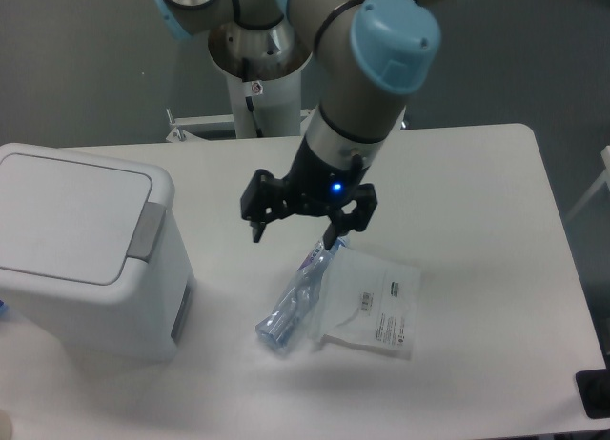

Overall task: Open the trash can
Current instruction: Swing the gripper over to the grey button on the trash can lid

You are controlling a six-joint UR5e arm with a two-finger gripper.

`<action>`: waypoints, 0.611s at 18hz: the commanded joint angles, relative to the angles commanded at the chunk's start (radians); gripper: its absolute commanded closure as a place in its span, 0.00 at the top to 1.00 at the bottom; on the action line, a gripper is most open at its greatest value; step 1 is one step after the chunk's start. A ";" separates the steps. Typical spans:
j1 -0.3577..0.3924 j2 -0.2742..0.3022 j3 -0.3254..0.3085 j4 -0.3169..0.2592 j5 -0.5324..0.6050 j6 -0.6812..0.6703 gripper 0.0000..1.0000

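White plastic forms the trash can [81,250], which is seen well to the left of the claw [294,233], its flat lid [67,216] lying closed and the grey push-button tab [147,232] set at the rim on the side facing the claw. The claw is held spread, with nothing between its fingers. Just below it a crushed plastic bottle [298,295] lies on the table [477,192], beside a white packet [375,302].

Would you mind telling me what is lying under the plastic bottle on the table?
The plastic bottle lies on the white table, its right side against or slightly over the edge of a white paper packet. Whether the packet reaches underneath cannot be seen.
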 joint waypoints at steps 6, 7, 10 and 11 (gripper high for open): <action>-0.060 0.029 0.005 0.005 -0.072 -0.038 1.00; -0.065 0.029 0.006 0.008 -0.074 -0.043 1.00; -0.092 0.026 0.011 0.009 -0.074 -0.052 1.00; -0.109 0.026 0.008 0.011 -0.072 -0.051 1.00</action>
